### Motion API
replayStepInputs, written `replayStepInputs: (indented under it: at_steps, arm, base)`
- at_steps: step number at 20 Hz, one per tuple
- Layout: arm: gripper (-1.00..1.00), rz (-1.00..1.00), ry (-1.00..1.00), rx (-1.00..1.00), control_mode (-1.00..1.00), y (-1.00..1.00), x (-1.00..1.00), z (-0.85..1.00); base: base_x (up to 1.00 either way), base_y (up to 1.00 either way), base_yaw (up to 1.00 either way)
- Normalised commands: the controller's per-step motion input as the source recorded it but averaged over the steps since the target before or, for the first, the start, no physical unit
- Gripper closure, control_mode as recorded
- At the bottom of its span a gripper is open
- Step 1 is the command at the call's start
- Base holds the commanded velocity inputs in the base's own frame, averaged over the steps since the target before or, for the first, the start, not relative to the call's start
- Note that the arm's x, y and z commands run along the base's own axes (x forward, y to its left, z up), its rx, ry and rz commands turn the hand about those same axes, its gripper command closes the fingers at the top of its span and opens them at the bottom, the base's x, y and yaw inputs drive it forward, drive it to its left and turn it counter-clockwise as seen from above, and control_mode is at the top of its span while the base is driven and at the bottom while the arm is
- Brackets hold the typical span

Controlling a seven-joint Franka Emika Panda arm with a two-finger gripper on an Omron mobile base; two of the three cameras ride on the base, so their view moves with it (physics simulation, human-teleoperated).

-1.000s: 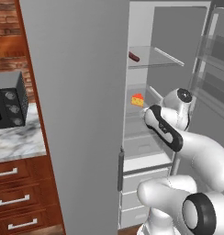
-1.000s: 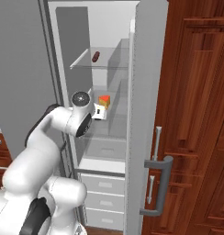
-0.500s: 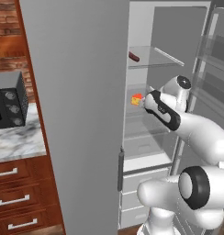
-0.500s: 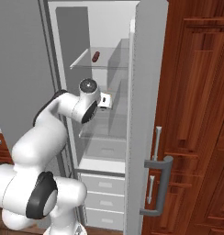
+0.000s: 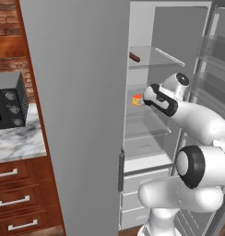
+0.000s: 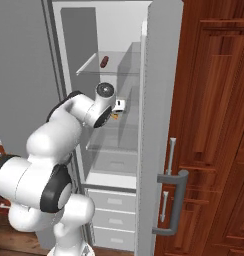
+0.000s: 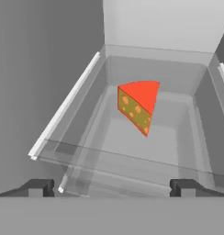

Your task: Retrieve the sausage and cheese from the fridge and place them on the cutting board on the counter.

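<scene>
The fridge (image 5: 77, 115) stands with its right door (image 6: 159, 90) swung open. The sausage (image 5: 134, 57) (image 6: 104, 61), a small dark red cylinder, lies on the top glass shelf. One shelf lower sits the cheese (image 5: 137, 99) (image 7: 137, 106), a yellow wedge with an orange-red top. My gripper (image 5: 146, 100) (image 6: 119, 106) (image 7: 113, 188) reaches into the fridge at that shelf's front edge, a short way before the cheese, open and empty, with the wedge right of centre between the fingertips (image 7: 38, 187). The marble counter (image 5: 20, 138) lies to the left. The cutting board is out of view.
A black microwave (image 5: 8, 106) stands on the counter over wooden drawers (image 5: 15, 200). White fridge drawers (image 6: 111, 200) sit below the glass shelves. Dark wooden cabinets (image 6: 214, 125) rise right of the open door. The closed left door flanks my arm.
My arm has stretched further into the fridge, bringing the hand closer to the cheese at its shelf. The jaws stayed open. Cheese and sausage have not moved.
</scene>
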Motion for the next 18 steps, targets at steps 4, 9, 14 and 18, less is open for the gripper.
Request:
replayStepInputs:
  at_steps: [4,9,14,18]
  arm:
    - [-1.00,0.00,0.01,-0.14,-1.00,0.00,0.41,-0.04]
    - [-1.00,0.00,0.00,-0.07,-1.00,0.02,0.29,-0.14]
    - [-1.00,0.01,0.00,0.00,-1.00,-0.02,0.27,-0.20]
    - [-1.00,0.03,0.00,0.00,-1.00,-0.10,0.42,-0.08]
  base:
    - [0.00,0.00,0.00]
    - [0.00,0.00,0.00]
    - [0.00,0.00,0.00]
    - [0.00,0.00,0.00]
